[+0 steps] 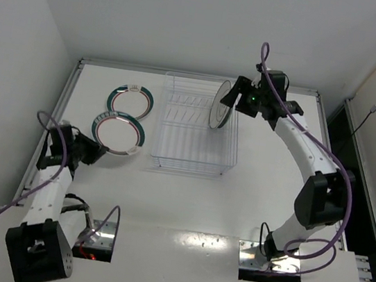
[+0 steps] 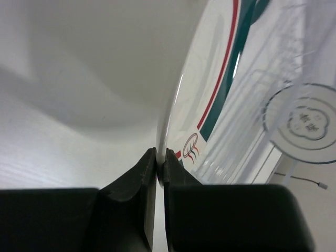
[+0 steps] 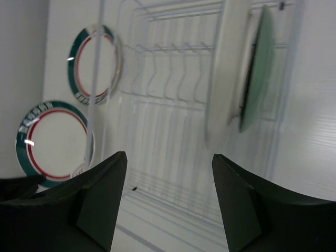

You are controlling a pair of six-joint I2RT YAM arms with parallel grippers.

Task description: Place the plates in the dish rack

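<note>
The left gripper (image 2: pixel 160 157) is pinched shut on the near plate's (image 1: pixel 118 132) rim, left of the rack (image 1: pixel 192 164), while the right gripper (image 3: pixel 169 157) hangs open and empty over the rack, where a grey plate (image 3: pixel 226 79) and teal plate (image 3: pixel 258 68) stand upright.

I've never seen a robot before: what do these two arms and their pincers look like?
Both the left arm and right arm have white links, black joints and a looping purple cable. The left gripper and right gripper have chunky black fingers.
</note>
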